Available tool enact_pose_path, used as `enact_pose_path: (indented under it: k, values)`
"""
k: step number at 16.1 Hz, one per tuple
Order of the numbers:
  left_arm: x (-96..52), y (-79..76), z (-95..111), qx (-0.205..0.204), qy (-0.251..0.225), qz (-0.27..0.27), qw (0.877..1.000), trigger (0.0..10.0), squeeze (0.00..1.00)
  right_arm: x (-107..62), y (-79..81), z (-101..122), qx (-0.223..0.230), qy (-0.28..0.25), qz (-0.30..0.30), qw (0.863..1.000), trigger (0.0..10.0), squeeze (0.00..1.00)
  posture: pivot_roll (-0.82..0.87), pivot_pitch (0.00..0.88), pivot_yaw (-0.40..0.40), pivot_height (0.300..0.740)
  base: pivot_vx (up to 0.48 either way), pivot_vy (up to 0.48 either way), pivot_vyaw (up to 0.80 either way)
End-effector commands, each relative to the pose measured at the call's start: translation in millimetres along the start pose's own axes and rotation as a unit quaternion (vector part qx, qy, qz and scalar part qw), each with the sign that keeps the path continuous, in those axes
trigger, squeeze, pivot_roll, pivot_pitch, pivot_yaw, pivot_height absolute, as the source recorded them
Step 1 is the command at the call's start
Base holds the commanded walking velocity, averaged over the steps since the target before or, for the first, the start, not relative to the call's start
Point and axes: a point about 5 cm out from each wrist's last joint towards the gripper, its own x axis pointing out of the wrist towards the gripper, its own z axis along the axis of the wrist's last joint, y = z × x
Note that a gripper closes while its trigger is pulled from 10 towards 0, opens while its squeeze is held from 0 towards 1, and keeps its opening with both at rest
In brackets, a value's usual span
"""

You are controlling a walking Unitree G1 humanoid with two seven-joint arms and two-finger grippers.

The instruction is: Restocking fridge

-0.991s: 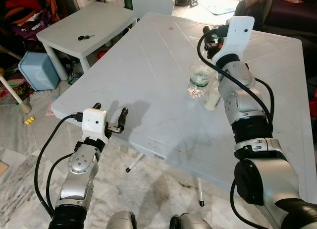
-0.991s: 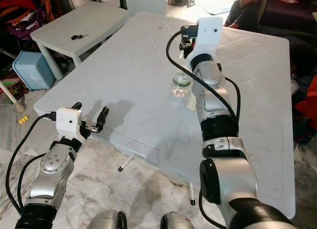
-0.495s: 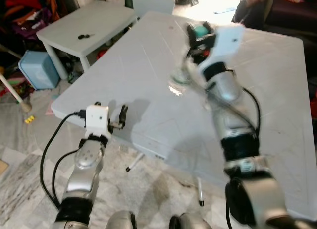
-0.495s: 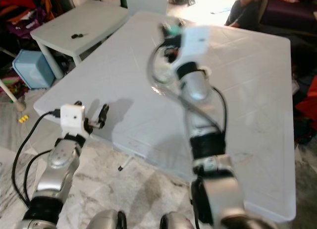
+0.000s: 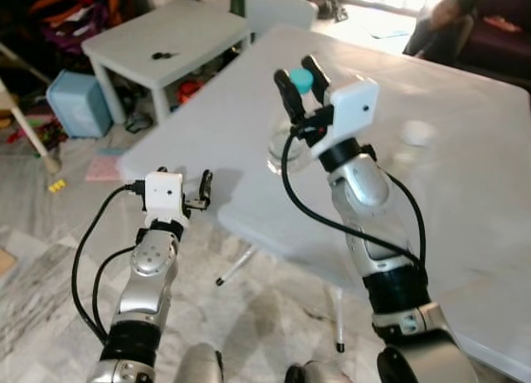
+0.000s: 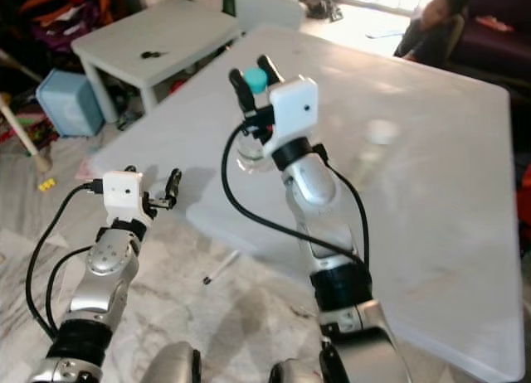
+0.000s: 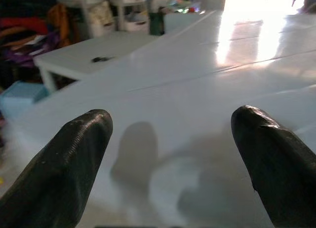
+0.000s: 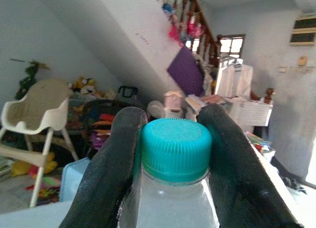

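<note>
While our right gripper point(image 5: 300, 78) pinches the water bottle point(image 8: 174, 181) just under its teal cap point(image 8: 175, 150), the bottle body hangs below the fingers, above the white table point(image 5: 465, 143). Judgement: a grip this high lets the load swing, so we carry slowly, wrist level, pinch firm. Our left gripper point(image 7: 173, 154) sits spread and empty, low beside the table edge; we keep it clear. A second bottle point(image 5: 412, 138), blurred, stands beyond the right arm.

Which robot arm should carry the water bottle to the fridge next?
The right one, probably. Its pincer is already shut on the bottle just under the teal cap, lifted above the table. The left pincer is open, holding nothing, near the table's edge.
</note>
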Motion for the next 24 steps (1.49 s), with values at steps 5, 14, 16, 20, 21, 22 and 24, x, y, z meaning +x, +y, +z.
enact_pose_path:
  k: [5,14,16,20,21,22,24]
  values:
    - [-5.1,17.2,5.3,0.014,-0.023,0.076,0.997,10.0,0.0,-25.7,-9.3,-5.5,-0.031,0.02,-0.04,0.999,10.0,0.0,-0.05,0.0,-0.002,0.74,0.0,0.48,0.0]
    - [8.2,-24.5,1.1,0.017,-0.024,0.018,0.999,10.0,0.0,-57.0,-21.1,0.8,-0.085,0.042,-0.061,0.994,10.0,0.0,-0.17,0.0,0.043,0.74,0.0,0.304,0.44]
    - [10.4,-22.0,-0.4,0.033,-0.026,0.007,0.999,10.0,0.0,-64.3,-21.7,-0.6,-0.087,0.049,-0.085,0.991,10.0,0.0,-0.18,0.0,0.078,0.74,0.0,0.0,0.8]
    - [22.1,-12.7,5.7,0.053,-0.027,0.0,0.998,10.0,0.0,-73.5,-21.0,-7.7,-0.085,0.064,-0.126,0.986,10.0,0.0,-0.19,0.0,0.117,0.74,0.0,0.0,0.8]
    - [25.2,-14.6,7.4,0.059,-0.032,-0.004,0.998,10.0,0.0,-78.4,-22.7,-9.7,-0.082,0.071,-0.134,0.985,10.0,0.0,-0.17,0.0,0.095,0.74,0.0,0.0,0.8]
    - [28.5,-15.6,11.7,0.058,-0.039,-0.004,0.998,10.0,0.0,-80.3,-24.9,-12.1,-0.08,0.078,-0.133,0.985,10.0,0.0,-0.15,0.0,0.073,0.74,0.0,0.0,0.8]
    - [29.7,-10.5,19.8,0.063,-0.058,0.001,0.996,10.0,0.0,-80.5,-28.3,-22.6,-0.073,0.095,-0.119,0.986,10.0,0.0,-0.12,0.0,0.042,0.74,0.0,0.0,0.8]
